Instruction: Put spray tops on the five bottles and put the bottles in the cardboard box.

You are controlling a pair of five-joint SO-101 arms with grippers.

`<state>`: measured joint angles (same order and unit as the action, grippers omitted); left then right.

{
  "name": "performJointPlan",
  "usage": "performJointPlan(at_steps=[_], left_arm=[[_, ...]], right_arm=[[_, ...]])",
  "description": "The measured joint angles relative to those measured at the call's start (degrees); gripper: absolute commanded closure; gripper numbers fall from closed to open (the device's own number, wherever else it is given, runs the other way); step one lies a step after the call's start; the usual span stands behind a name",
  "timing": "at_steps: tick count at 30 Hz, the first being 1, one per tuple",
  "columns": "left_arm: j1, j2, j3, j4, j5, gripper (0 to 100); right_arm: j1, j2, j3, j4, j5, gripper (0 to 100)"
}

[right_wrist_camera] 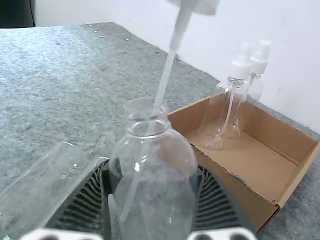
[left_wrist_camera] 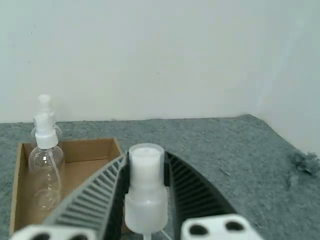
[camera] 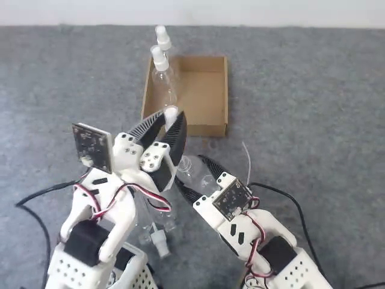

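My left gripper [camera: 170,115] [left_wrist_camera: 146,162] is shut on a white spray top [camera: 171,112] [left_wrist_camera: 146,185], held above the table in front of the cardboard box [camera: 201,96] [left_wrist_camera: 75,167]. Its thin dip tube [right_wrist_camera: 167,75] reaches down into the open neck of a clear bottle [camera: 194,170] [right_wrist_camera: 152,170]. My right gripper [camera: 194,174] [right_wrist_camera: 152,202] is shut on that upright bottle. Two capped bottles [camera: 161,57] [left_wrist_camera: 46,150] [right_wrist_camera: 235,95] stand at the box's left side.
A clear bottle [right_wrist_camera: 40,185] lies beside the held one. More clear bottles and a loose spray top [camera: 159,244] lie on the grey carpet under the left arm. A thin loose tube [camera: 246,158] sticks up near the right arm. The box's right half is bare.
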<state>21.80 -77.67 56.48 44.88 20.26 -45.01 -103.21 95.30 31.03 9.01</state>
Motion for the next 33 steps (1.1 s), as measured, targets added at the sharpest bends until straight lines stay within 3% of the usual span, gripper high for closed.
performJointPlan(at_steps=[15,24,33], left_arm=[[0.79,-0.09,1.67,-0.26,-0.26,99],[6.68,0.0,9.58,-8.44,-4.48,99],[7.91,0.0,10.02,-9.41,-5.36,99]], right_arm=[[3.25,0.0,0.0,0.0,0.0,99.2],[6.95,0.0,0.0,0.0,0.0,99.2],[8.35,0.0,0.0,0.0,0.0,99.2]])
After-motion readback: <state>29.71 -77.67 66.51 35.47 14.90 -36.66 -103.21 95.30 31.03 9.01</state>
